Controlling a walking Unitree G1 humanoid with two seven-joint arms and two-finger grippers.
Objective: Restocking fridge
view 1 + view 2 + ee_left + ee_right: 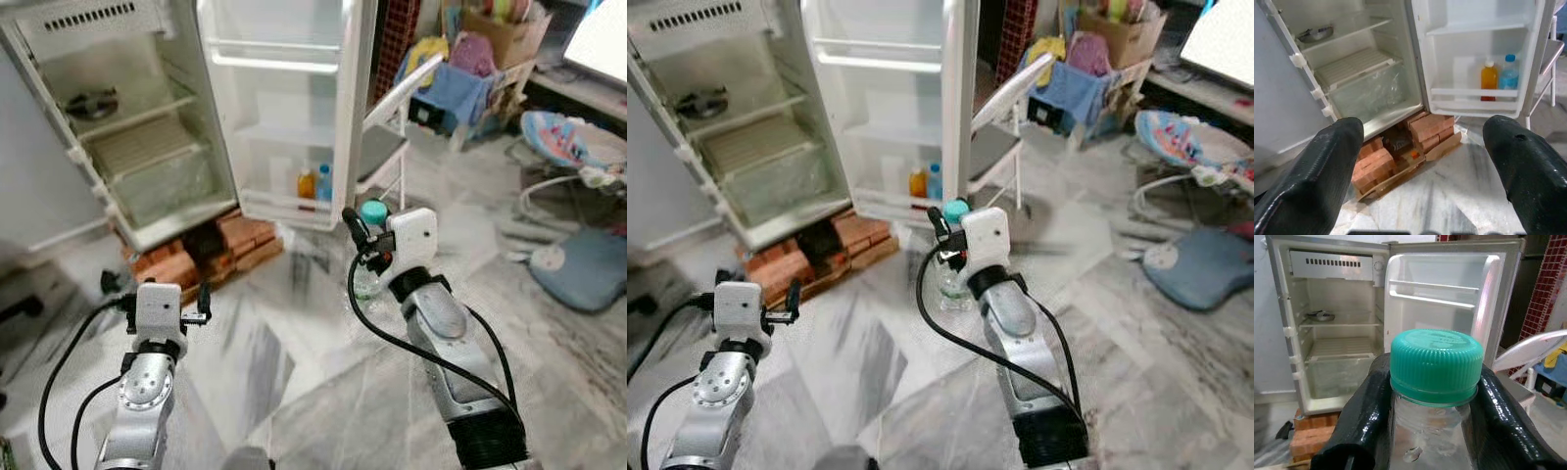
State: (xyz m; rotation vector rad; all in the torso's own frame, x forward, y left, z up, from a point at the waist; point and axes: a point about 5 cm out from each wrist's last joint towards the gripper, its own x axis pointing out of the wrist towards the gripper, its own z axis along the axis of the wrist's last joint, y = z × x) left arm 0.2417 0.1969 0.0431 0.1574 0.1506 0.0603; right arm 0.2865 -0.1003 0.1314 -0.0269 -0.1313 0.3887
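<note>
Your head views are evenly lit by soft daylight, bright enough that the white fridge door (294, 108) nearly washes out, and the pale marble floor (323, 392) carries a mild sheen. Motion blur smears the floor veining and softens the brick stack (211, 257) under the fridge; verticals lean outward toward the frame edges. In your left wrist view the black fingers (1317, 181) sit close and out of focus, while the door shelf with the orange bottle (1489, 81) stays fairly sharp. In your right wrist view the teal cap (1436, 363) is crisp, glare streaks run along the glossy black fingers (1364, 416), and the fridge interior (1337, 338) behind looks dimmer and softer.
</note>
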